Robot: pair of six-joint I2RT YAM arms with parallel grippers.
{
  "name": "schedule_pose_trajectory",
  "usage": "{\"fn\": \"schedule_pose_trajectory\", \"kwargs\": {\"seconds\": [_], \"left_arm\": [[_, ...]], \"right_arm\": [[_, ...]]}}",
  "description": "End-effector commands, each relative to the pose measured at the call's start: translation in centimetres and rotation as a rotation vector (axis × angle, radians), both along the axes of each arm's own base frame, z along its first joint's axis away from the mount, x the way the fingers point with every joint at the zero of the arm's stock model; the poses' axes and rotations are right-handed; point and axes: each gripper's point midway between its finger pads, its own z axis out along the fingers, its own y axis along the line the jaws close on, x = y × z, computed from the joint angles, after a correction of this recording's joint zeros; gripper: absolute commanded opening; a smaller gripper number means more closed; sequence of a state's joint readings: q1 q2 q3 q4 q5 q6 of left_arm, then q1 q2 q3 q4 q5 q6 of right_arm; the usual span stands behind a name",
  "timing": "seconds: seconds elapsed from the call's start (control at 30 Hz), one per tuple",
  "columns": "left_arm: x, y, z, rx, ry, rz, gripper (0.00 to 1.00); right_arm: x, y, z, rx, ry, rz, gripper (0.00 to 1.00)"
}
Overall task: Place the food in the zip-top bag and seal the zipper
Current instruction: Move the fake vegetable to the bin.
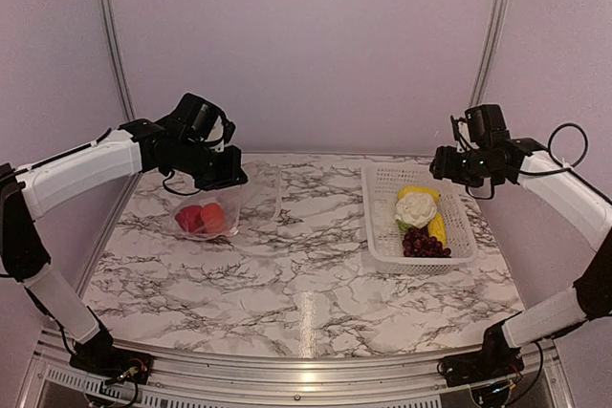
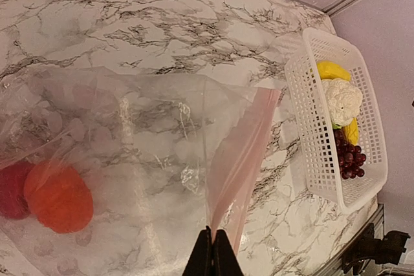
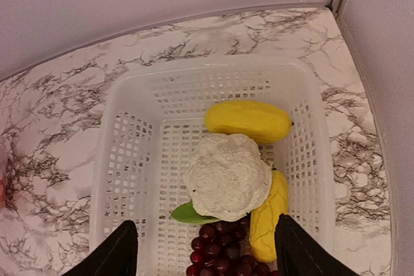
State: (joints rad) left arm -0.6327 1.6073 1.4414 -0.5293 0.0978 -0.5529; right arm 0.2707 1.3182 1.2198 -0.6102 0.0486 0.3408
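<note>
Pinching the zip-top bag (image 2: 149, 179), seemingly at its zipper (image 2: 244, 143), the left fingers (image 2: 204, 260) are closed; right fingers (image 3: 121, 254) gape over the basket (image 3: 123, 159).

**Arm and tool finish, both sides**

You will find the left arm (image 1: 81, 171) and the right arm (image 1: 564, 193) built from smooth white tubular links joined by black joint housings. A blocky black wrist unit sits directly behind each tool. A thin black right cable (image 1: 570, 125) loops out behind the right wrist unit, and a thin black left cable (image 1: 170, 180) runs beneath the left one. The left gripper (image 2: 212, 253) has narrow black blade-like left fingers (image 2: 206, 260). The right gripper (image 3: 206, 237) has broad matte black right fingers (image 3: 123, 253) with rounded tips. The black left base (image 1: 110, 362) and right base (image 1: 473, 367) carry fine coloured wiring.
</note>
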Motion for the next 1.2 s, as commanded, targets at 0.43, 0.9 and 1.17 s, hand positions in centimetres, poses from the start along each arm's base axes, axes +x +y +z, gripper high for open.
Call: {"fn": "schedule_pose_trajectory", "kwargs": {"seconds": [0.43, 0.9, 1.17], "left_arm": [[-0.8, 0.3, 1.2, -0.014, -0.035, -0.033, 0.00], [-0.9, 0.5, 0.9, -0.002, -0.028, -0.026, 0.00], [-0.4, 0.0, 0.9, -0.008, -0.024, -0.033, 0.00]], "right_arm": [[3.9, -9.9, -7.9, -0.446, 0.235, -0.231, 0.68], [5.8, -2.8, -13.0, -0.359, 0.336, -0.008, 0.68], [6.1, -0.2, -13.4, -0.283, 0.356, 0.042, 0.67]]}}
